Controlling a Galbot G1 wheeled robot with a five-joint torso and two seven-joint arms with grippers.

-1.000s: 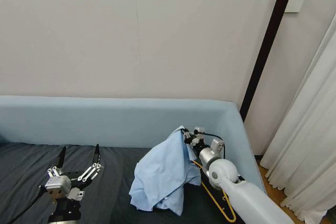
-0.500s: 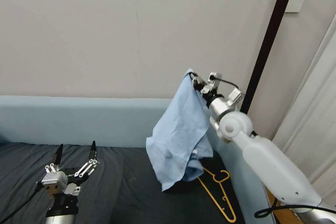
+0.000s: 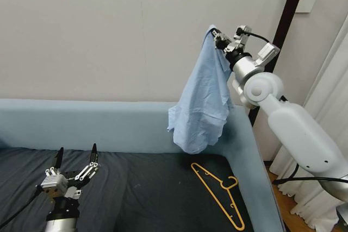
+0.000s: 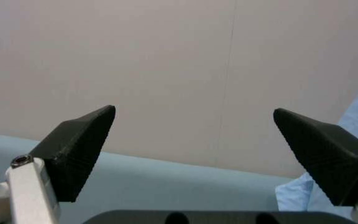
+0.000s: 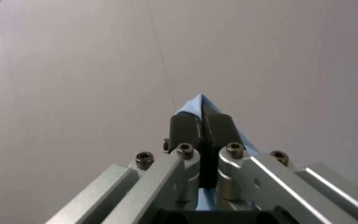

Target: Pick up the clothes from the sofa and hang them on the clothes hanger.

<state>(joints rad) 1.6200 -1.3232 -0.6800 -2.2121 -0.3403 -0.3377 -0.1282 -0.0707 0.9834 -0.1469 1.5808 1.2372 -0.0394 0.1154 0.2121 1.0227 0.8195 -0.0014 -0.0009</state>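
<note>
A light blue garment (image 3: 203,104) hangs in the air in front of the wall, above the sofa's right end. My right gripper (image 3: 216,35) is shut on its top corner; in the right wrist view the fingers (image 5: 203,123) pinch the blue cloth (image 5: 195,103). A yellow clothes hanger (image 3: 218,192) lies on the dark seat below the garment. My left gripper (image 3: 74,164) is low at the left over the seat, open and holding nothing. In the left wrist view its fingertips (image 4: 82,140) stand wide apart, and an edge of the garment (image 4: 303,193) shows.
The sofa has a pale blue backrest (image 3: 98,126) and a dark grey seat (image 3: 152,194). A dark vertical rack pole (image 3: 274,44) stands at the right behind my right arm. White curtains (image 3: 321,150) hang at the far right.
My right arm has lifted the garment from the seat to high in front of the wall, moving it up and right. The hanger now lies uncovered. The left gripper has kept its height.
</note>
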